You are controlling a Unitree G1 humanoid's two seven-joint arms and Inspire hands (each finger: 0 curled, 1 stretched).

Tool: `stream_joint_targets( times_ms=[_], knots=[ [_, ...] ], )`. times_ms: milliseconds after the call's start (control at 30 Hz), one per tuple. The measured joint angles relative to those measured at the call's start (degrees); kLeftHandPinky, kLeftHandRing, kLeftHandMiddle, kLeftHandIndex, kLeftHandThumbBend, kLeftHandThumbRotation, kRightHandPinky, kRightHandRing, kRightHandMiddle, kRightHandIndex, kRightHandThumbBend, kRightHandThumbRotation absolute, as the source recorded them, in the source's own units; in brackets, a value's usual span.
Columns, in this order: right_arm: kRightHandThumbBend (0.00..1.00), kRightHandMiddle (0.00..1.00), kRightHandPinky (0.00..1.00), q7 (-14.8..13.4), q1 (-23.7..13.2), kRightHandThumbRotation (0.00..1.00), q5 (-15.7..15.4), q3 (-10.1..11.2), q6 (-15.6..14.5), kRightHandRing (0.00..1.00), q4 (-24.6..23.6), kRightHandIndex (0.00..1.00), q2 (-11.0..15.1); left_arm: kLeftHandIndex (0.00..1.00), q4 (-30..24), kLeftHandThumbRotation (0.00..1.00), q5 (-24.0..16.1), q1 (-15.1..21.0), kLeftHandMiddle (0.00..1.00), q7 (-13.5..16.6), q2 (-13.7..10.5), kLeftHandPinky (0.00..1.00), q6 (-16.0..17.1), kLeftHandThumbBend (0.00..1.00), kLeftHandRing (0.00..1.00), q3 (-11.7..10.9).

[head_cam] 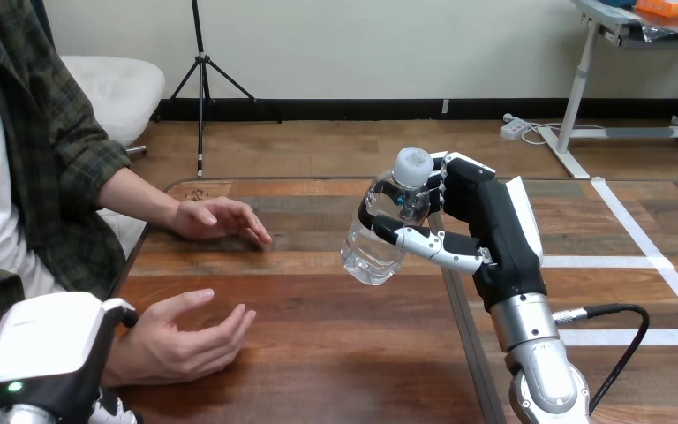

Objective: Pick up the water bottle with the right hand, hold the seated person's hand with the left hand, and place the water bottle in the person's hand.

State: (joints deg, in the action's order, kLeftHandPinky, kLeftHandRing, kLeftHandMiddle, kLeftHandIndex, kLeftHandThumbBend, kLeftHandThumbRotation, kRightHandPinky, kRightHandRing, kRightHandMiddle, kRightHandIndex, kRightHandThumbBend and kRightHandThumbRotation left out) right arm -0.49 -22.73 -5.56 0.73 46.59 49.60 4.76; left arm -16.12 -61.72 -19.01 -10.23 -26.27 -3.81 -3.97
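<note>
A clear plastic water bottle with a white cap hangs tilted above the middle of the wooden table. My right hand is shut on it, thumb across its front and fingers behind its neck. At the lower left my left hand sits at the wrist of the person's nearer hand, my thumb hooked over the wrist and fingertips showing beneath it. That hand lies open, palm up and fingers pointing right, well left of and below the bottle.
The person's other hand rests palm down on the table's far left part. White tape lines cross the table's right part. A dark seam runs down the tabletop just right of the bottle.
</note>
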Motion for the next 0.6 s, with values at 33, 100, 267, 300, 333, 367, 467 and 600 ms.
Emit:
stream_joint_targets(
  times_ms=[33, 100, 267, 300, 333, 367, 467, 600],
  knots=[
    [0.68, 0.47, 0.42, 0.0, 0.0, 0.0, 0.0, 0.0, 0.0, 0.43, 0.0, 0.57, 0.01, 0.72, 0.26, 0.0, 0.0, 0.26, 0.76, 0.0, -0.15, 0.67, -0.07, 0.9, 0.73, 0.24],
    [0.68, 0.47, 0.42, 0.0, 0.0, 0.0, 0.0, 0.01, 0.0, 0.43, 0.0, 0.57, 0.02, 0.72, 0.59, 0.0, 0.0, 0.62, 0.76, 0.01, -0.39, 0.67, -0.25, 0.89, 0.73, 0.61],
    [0.68, 0.47, 0.41, 0.01, 0.0, 0.0, 0.03, 0.01, 0.0, 0.43, 0.0, 0.57, 0.04, 0.72, 1.78, 0.0, -0.05, 1.5, 0.75, 0.49, -0.82, 0.67, -0.54, 0.88, 0.72, 1.35],
    [0.68, 0.47, 0.41, 0.01, 0.0, 0.0, 0.04, 0.01, 0.0, 0.43, 0.0, 0.57, 0.03, 0.72, 2.11, 0.0, -0.08, 1.65, 0.75, 0.77, -0.87, 0.67, -0.57, 0.87, 0.72, 1.46],
    [0.68, 0.47, 0.41, 0.01, 0.0, 0.0, 0.05, 0.01, 0.0, 0.43, 0.0, 0.57, 0.04, 0.72, 2.42, 0.0, -0.11, 1.79, 0.75, 1.05, -0.92, 0.67, -0.61, 0.87, 0.72, 1.64],
    [0.68, 0.47, 0.41, 0.02, 0.0, 0.0, 0.07, 0.01, 0.0, 0.43, 0.0, 0.57, 0.03, 0.72, 2.74, 0.0, -0.18, 1.93, 0.75, 1.38, -0.98, 0.67, -0.69, 0.87, 0.72, 1.86],
    [0.68, 0.47, 0.4, 0.07, 0.0, 0.0, 0.17, 0.02, 0.0, 0.43, 0.0, 0.57, 0.03, 0.72, 3.59, 0.0, -0.49, 2.31, 0.75, 2.26, -1.1, 0.66, -0.98, 0.87, 0.72, 2.43],
    [0.68, 0.47, 0.4, 0.07, 0.0, 0.0, 0.2, 0.07, 0.0, 0.43, 0.0, 0.56, 0.04, 0.72, 4.32, 0.0, -1.14, 2.79, 0.75, 3.63, -1.29, 0.66, -1.34, 0.86, 0.72, 3.12]
  ],
)
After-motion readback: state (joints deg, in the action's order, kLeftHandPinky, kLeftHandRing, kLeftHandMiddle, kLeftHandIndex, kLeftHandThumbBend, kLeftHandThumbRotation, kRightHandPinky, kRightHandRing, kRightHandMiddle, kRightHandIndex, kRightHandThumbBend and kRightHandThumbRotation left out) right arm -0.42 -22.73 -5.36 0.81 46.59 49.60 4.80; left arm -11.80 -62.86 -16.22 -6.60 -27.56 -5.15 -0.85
